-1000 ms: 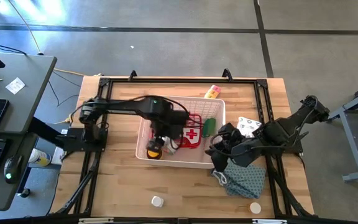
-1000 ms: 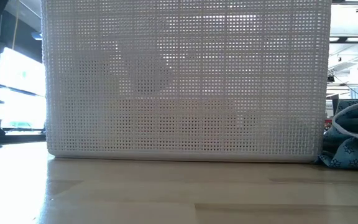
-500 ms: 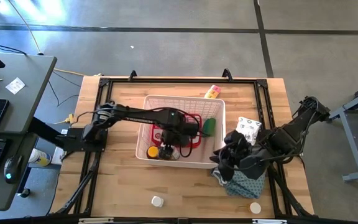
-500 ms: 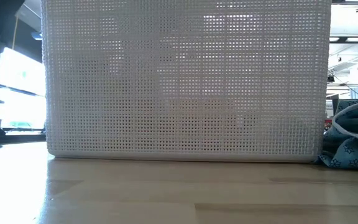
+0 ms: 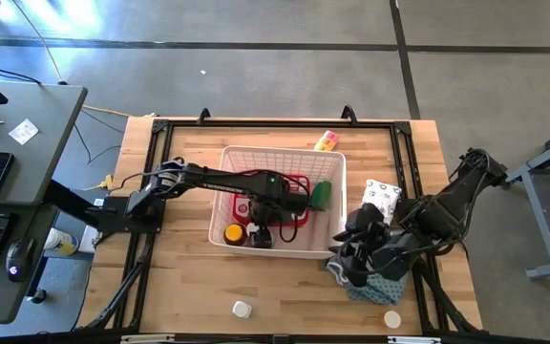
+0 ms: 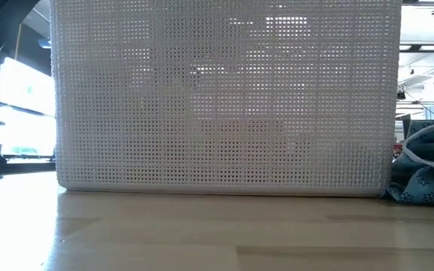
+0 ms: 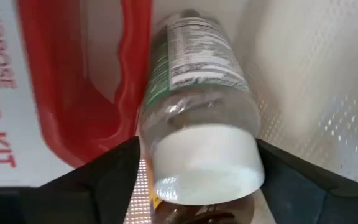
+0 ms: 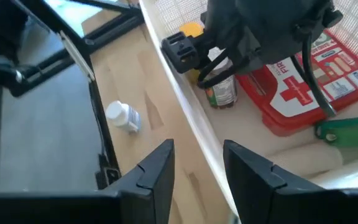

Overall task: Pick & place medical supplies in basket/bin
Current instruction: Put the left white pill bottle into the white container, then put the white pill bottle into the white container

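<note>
Right now the left gripper (image 5: 261,232) is down inside the white basket (image 5: 330,182), which sits at the middle of the table (image 5: 179,287), and its jaws are opening around a white-capped bottle (image 7: 194,106). The bottle's printed label is too blurred for me to read. It lies just beside the red first-aid case (image 7: 67,74), whose white label shows fragments: "...RPOSE" and "AID KIT". From the right wrist camera the same case (image 8: 303,87) shows a red cross and small pictures of bandages. A green roll (image 5: 322,195) lies in the basket toward its right wall, and something with a yellow cap (image 5: 233,232), probably an amber bottle, sits at the near left corner.

Off to the right, the right gripper (image 8: 197,171) hangs over the table's near right part, just outside the basket, jaws apart, above a blue patterned cloth (image 5: 385,279). A small white bottle (image 5: 243,309) lies alone by the table's near edge. Up close at table height, the basket's mesh wall (image 6: 224,98) blocks nearly everything behind it.
</note>
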